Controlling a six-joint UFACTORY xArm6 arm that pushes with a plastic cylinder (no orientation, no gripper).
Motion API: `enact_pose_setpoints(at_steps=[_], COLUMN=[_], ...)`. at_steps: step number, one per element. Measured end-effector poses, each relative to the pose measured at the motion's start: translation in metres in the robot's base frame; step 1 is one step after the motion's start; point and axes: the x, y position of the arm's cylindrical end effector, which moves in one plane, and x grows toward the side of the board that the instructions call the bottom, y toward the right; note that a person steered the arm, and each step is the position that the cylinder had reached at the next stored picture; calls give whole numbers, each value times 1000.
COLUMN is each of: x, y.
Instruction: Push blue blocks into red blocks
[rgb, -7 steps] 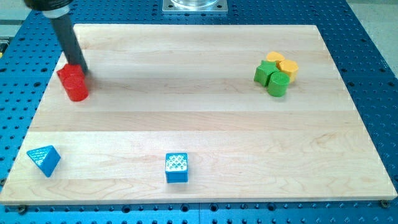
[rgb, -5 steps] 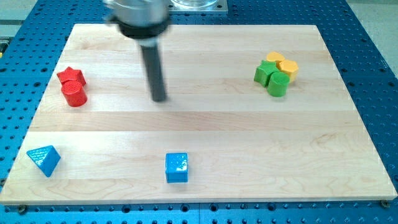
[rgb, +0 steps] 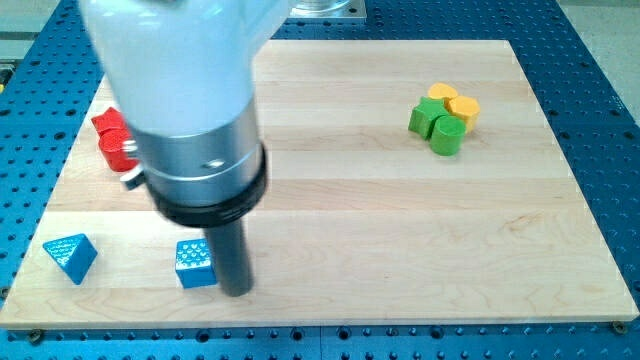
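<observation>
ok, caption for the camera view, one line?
My tip touches the blue cube from the view's right; blue triangular block at left, red blocks above.

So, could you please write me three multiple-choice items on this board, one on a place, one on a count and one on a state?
1. Where is my tip relative to the blue cube?
A. at its right side in the view
B. far off at the view's top
C. beside the yellow blocks

2. How many blue blocks are on the board?
A. one
B. two
C. four

3. How do the green blocks and yellow blocks lie?
A. scattered apart
B. bunched together
C. off the board

Answers:
1 A, the rod's end stands right next to the cube.
2 B, the cube and a blue triangular block.
3 B, they form one cluster at the view's upper right.
</observation>
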Motion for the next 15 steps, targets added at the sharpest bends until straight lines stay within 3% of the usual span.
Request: enact_pose_setpoints(at_steps=[1, 2, 4, 6, 10, 11, 13, 14, 15], x=[-13, 23, 6, -38, -57, -89, -162, -177, -72], y=[-69, -68, -191, -68, 7, -43, -59, -31, 3])
